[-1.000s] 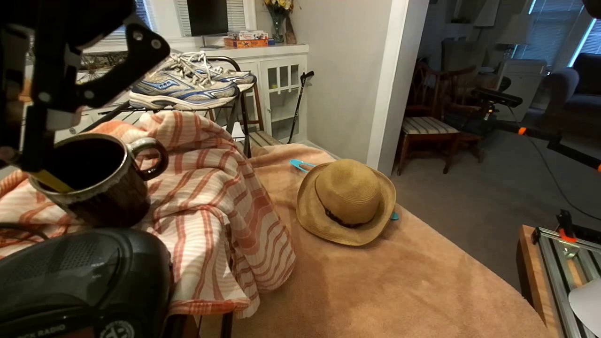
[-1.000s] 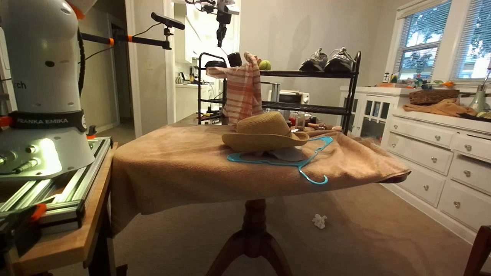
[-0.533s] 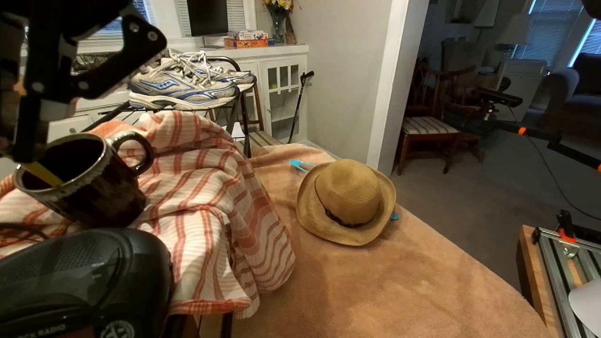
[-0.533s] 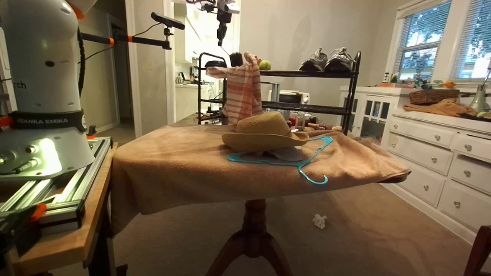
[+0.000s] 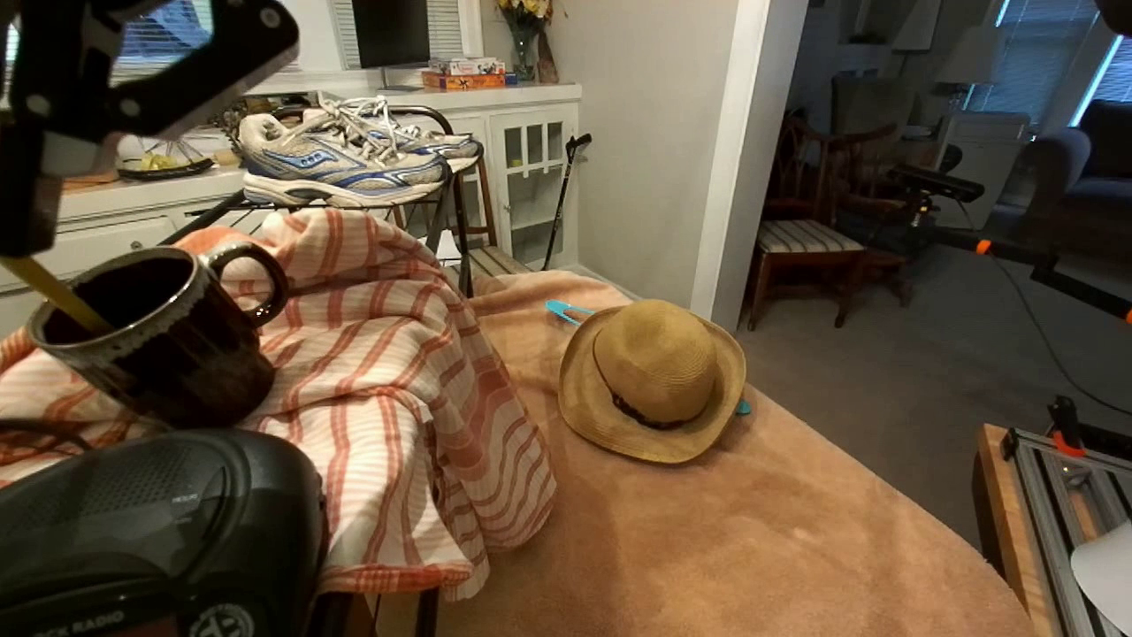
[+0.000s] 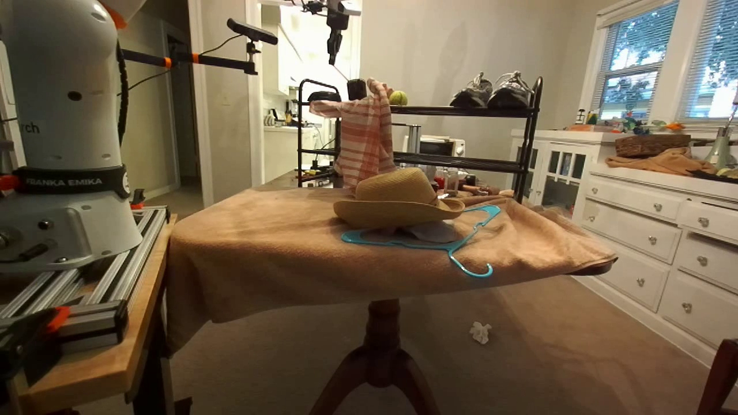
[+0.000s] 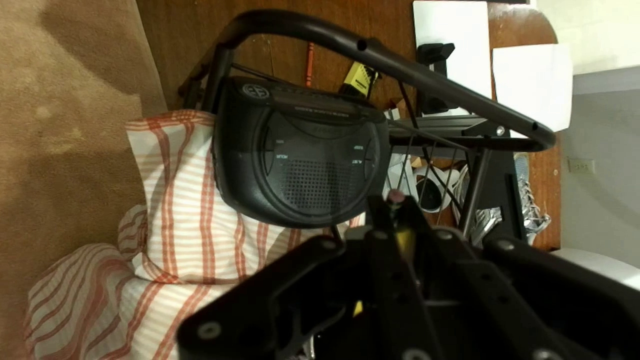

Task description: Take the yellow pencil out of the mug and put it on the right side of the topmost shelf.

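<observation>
In an exterior view the gripper [image 5: 25, 241] is clamped on the yellow pencil [image 5: 55, 295], whose lower end sits inside the mug [image 5: 190, 363]: grasped, not yet out; the radio [image 5: 159, 531] shows cropped "CK RADIO". In an exterior view the topmost shelf [image 6: 429, 111], beyond the far edge of the desk [image 6: 599, 267], awaits the placing; the arm's base [image 6: 75, 222] reads "FRANKA EMIKA". In the wrist view, "HOUR" marks the radio.

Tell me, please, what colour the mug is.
The mug is glossy dark brown, nearly black, best seen in an exterior view.
</observation>
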Controlling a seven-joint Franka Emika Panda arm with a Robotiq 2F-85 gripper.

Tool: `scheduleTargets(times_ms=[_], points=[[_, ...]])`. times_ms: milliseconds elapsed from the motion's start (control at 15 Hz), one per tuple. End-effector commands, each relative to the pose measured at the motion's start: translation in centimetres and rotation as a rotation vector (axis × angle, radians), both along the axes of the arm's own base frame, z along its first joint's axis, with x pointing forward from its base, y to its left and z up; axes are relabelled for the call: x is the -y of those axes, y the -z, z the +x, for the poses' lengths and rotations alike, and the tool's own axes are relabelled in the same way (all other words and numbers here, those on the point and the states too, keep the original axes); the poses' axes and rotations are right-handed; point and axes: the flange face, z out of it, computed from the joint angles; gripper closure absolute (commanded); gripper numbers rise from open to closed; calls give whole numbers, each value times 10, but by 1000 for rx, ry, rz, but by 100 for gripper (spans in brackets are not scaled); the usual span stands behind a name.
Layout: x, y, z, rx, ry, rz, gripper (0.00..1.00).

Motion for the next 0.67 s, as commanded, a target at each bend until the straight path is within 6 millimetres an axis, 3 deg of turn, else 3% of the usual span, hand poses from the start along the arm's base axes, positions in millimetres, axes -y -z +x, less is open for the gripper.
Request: scheduleTargets(times_ms=[0,600], points=[[-2,-9,-3,-1,1,21,98],[0,-32,-14,26,-7,48,98]])
